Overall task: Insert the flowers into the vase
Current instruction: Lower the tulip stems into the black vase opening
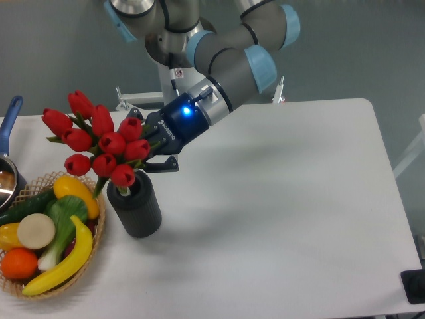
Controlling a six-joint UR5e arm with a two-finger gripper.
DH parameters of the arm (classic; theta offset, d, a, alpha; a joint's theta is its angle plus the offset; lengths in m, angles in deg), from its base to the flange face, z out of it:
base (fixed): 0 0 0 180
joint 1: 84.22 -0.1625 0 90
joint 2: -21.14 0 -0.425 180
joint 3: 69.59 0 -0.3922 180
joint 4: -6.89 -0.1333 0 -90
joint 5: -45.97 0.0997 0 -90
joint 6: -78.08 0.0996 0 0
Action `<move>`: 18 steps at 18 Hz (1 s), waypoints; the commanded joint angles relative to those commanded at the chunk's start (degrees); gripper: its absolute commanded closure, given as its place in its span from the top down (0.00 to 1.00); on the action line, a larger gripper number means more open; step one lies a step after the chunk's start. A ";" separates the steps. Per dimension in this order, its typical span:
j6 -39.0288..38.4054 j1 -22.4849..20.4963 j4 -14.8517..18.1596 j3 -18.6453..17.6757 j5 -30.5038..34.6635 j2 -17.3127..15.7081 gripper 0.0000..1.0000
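While the hand [147, 145] grips the flowers [101, 141] by their stems, the red buds lean left above the vase [135, 207], their stem ends reaching into its mouth. The vase stands upright at the tabletop's [285, 212] left, just right of a basket [93, 246] of fruit and vegetables.

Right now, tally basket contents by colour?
In the wicker basket:
Yellow: 3, banana, pepper, piece at left edge
Green: 2, leafy vegetable, cucumber
Orange: 1
Cream disc: 1
Dark red: 1
Total: 8
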 joint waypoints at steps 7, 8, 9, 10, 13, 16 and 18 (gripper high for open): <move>3.17 -0.62 0.09 -2.91 1.05 0.87 0.29; 3.61 -0.62 0.09 -3.26 1.66 0.96 0.31; 4.31 -0.62 0.09 -3.70 2.28 1.14 0.33; 4.93 -0.62 0.09 -4.22 2.55 1.32 0.35; 6.51 -0.79 0.09 -5.81 4.21 1.67 0.39; 7.66 -1.14 0.17 -6.78 4.40 1.67 0.43; 7.75 -1.23 0.17 -7.13 4.48 1.67 0.45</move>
